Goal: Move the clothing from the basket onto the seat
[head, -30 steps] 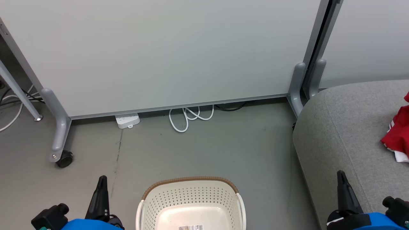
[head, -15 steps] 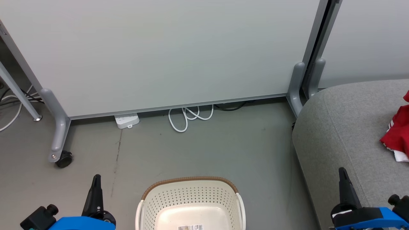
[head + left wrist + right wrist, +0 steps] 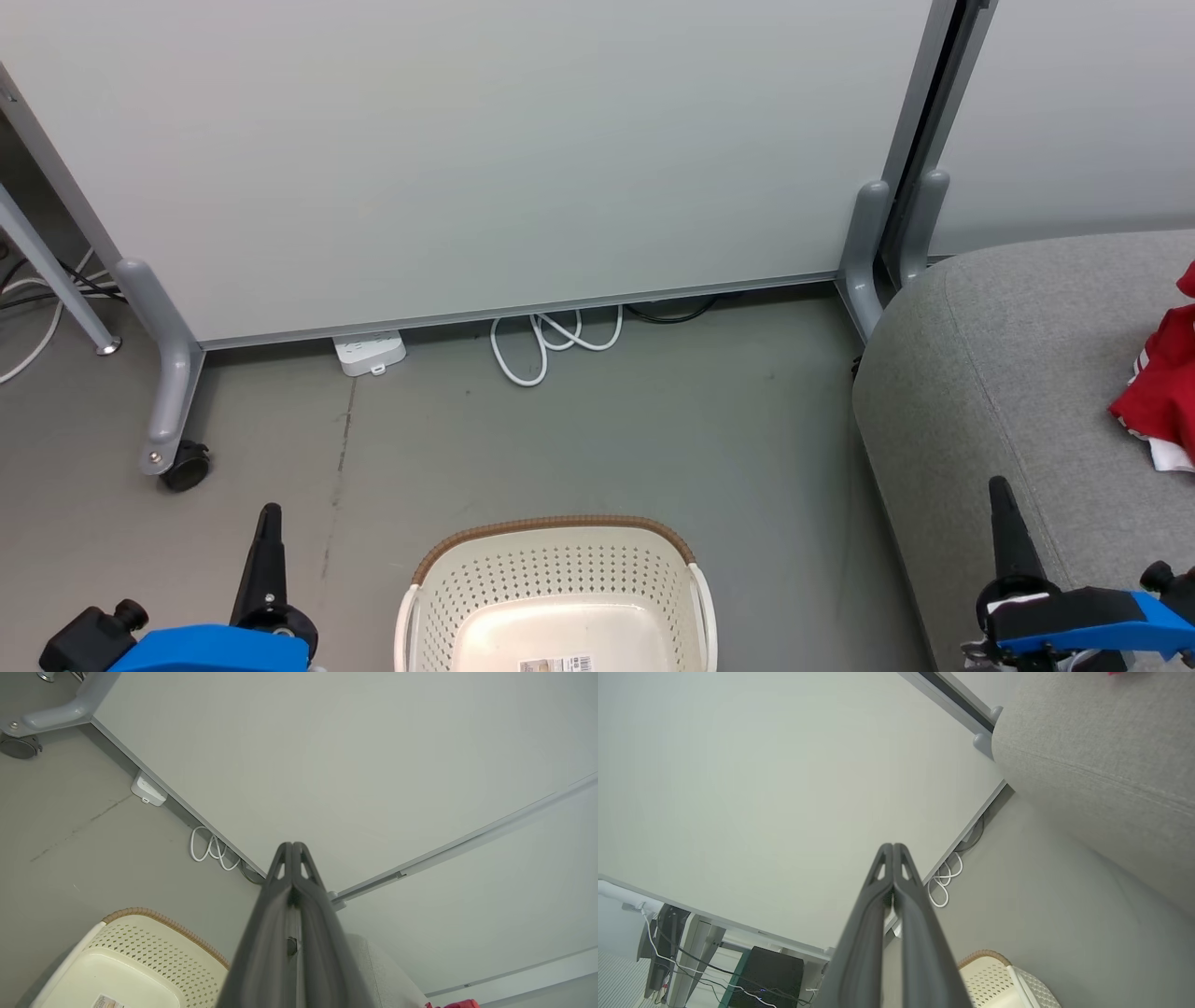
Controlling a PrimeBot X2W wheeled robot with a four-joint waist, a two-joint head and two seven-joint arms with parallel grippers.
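Note:
The cream basket [image 3: 557, 569] with its brown rim stands on the floor at the bottom centre, and its inside shows bare plastic and a label. Red clothing [image 3: 1160, 387] with white trim lies on the grey seat [image 3: 1018, 373] at the right edge. My left gripper [image 3: 270, 511] is shut, left of the basket, with nothing in it. My right gripper [image 3: 999, 485] is shut, over the seat's front left part, also holding nothing. The left wrist view has the basket [image 3: 135, 952] at lower left and shut fingers [image 3: 292, 847]. In the right wrist view the fingers [image 3: 893, 847] are pressed together beside the seat [image 3: 1101, 751].
A pale partition panel [image 3: 467, 149] on grey feet with a castor [image 3: 185, 467] stands behind the basket. A white power strip [image 3: 371, 352] and coiled white cable [image 3: 551, 341] lie at its base. Grey floor [image 3: 597, 439] lies between panel, basket and seat.
Both grippers have turned while staying nearly in place, the left one shifting slightly left. The basket, the seat and the red clothing have not moved.

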